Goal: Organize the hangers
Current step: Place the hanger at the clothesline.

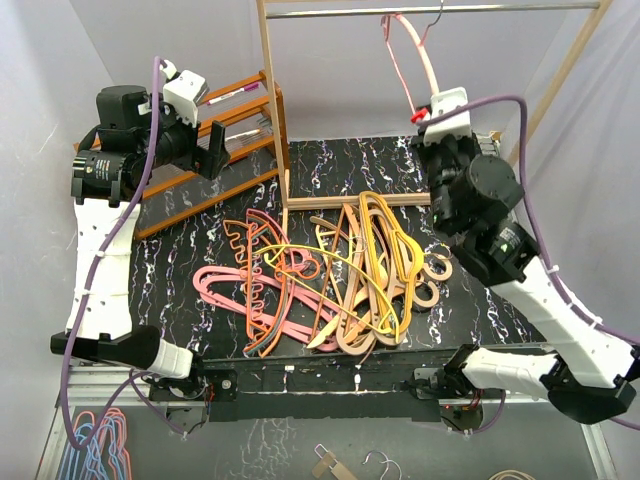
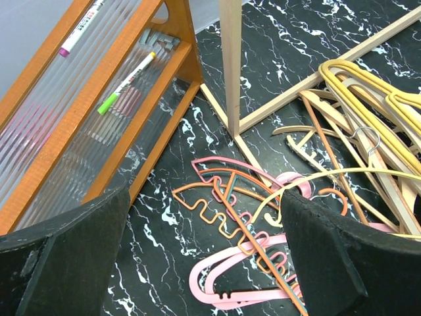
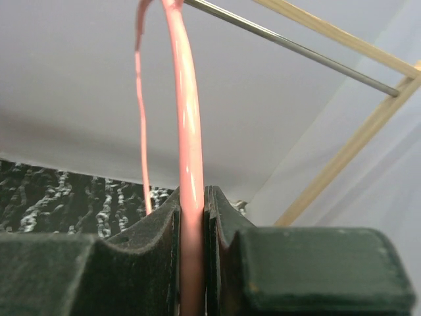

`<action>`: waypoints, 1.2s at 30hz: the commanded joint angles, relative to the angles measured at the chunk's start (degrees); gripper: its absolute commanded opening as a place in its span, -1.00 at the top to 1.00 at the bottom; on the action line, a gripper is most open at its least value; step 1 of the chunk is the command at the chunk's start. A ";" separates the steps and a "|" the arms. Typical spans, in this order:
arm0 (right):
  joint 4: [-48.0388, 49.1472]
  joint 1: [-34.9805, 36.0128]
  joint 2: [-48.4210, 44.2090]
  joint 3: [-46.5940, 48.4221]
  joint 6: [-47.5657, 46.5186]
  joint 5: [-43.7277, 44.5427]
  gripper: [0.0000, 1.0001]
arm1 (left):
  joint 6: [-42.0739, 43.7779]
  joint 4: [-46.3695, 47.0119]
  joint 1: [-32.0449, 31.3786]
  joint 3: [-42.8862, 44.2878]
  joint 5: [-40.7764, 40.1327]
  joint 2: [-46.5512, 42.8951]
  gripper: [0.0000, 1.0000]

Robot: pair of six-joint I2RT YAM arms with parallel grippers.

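A tangled pile of hangers (image 1: 335, 270) lies on the black marbled table: pink, orange, yellow, teal and tan wood. My right gripper (image 1: 428, 118) is raised at the back right, shut on a pink hanger (image 1: 408, 55) that reaches up to the metal rail (image 1: 450, 10). In the right wrist view the pink hanger (image 3: 187, 118) runs straight up from the right gripper (image 3: 192, 197), whose jaws are pressed against it. My left gripper (image 1: 220, 150) hangs open, high over the table's left side. Below the left gripper (image 2: 204, 263) lie a pink hanger (image 2: 223, 273) and an orange wavy hanger (image 2: 217, 210).
An orange-brown slatted rack (image 1: 225, 165) with markers (image 2: 128, 82) on it leans at the back left. The pale wooden frame (image 1: 275, 110) stands behind the pile, its post (image 2: 230, 66) near the rack. More hangers (image 1: 95, 440) lie below the table's front edge.
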 commanded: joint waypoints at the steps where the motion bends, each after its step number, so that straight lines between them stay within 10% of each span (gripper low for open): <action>1: -2.38 -10.22 4.38 8.94 7.04 -12.56 0.85 | -0.97 -0.03 0.48 0.61 2.12 -0.53 -0.95; 29: -7.13 -42.17 13.63 11.97 26.91 -32.72 0.84 | 3.26 -0.23 0.84 -7.60 7.81 1.20 -0.95; 31: -7.37 -43.15 13.04 11.86 27.60 -33.64 0.38 | 5.76 0.27 0.75 -11.93 10.78 1.33 -0.95; 33: -7.82 -43.21 11.84 12.21 28.95 -34.94 -0.79 | 7.78 1.85 0.13 -16.32 12.21 1.69 -0.93; 36: -10.02 -43.21 9.40 11.90 33.00 -36.47 -0.96 | 11.12 2.89 -3.04 -19.35 13.40 3.82 -0.93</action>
